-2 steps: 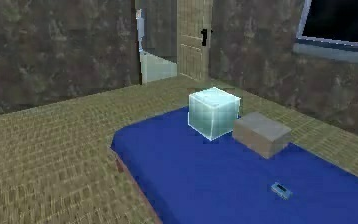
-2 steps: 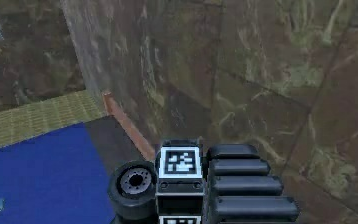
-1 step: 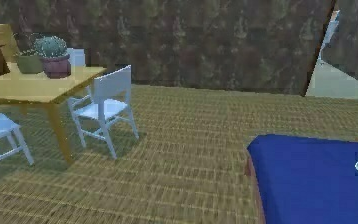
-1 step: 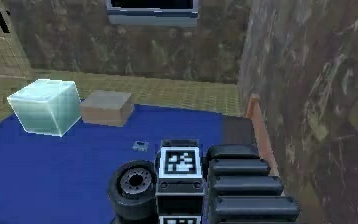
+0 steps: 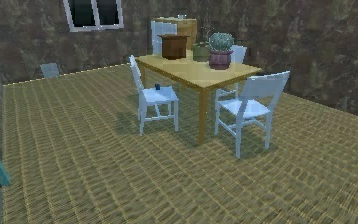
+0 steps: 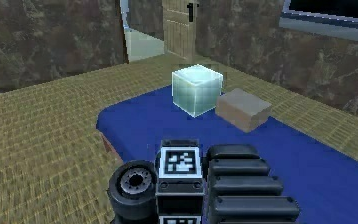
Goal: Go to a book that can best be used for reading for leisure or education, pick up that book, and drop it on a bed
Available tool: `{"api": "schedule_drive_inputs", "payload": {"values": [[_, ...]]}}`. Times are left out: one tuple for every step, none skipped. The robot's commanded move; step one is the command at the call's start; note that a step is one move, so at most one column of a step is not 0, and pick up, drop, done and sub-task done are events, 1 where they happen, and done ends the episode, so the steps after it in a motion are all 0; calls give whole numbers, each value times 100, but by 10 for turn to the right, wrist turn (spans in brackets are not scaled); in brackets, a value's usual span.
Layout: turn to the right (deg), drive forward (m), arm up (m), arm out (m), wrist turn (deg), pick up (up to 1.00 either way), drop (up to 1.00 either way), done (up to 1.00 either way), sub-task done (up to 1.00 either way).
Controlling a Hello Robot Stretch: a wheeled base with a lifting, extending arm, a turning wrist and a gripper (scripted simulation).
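Across the middle of the arm side view lies a bed (image 6: 317, 170) with a blue cover. On it, near the top middle of the frame, sits a pale, glassy cube (image 6: 197, 88). Just beside the cube, to its right, lies a flat brown block (image 6: 242, 108). It may be the book, but it is too plain to be sure.

At the bottom middle is a white square with black marks (image 6: 182, 165). Left of it is the round dark body of the claw (image 6: 137, 188). I cannot make out its fingers, so I cannot tell how the claw stands or whether it holds anything.

The forward view has a wooden table (image 5: 192, 72) in the upper middle, with white chairs (image 5: 157, 100) around it and a potted plant (image 5: 220, 50) on top.

My guess is that the robot is right at the bed, so getting there looks done. If the brown block is the book, the drop is done too. If it is not, the book must yet be let go onto the blue cover.
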Motion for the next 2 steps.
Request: {"api": "schedule_drive_inputs", "payload": {"values": [[0,0,0,48,0,0,0,0,0],[0,0,0,0,450,0,0,0,0]]}}
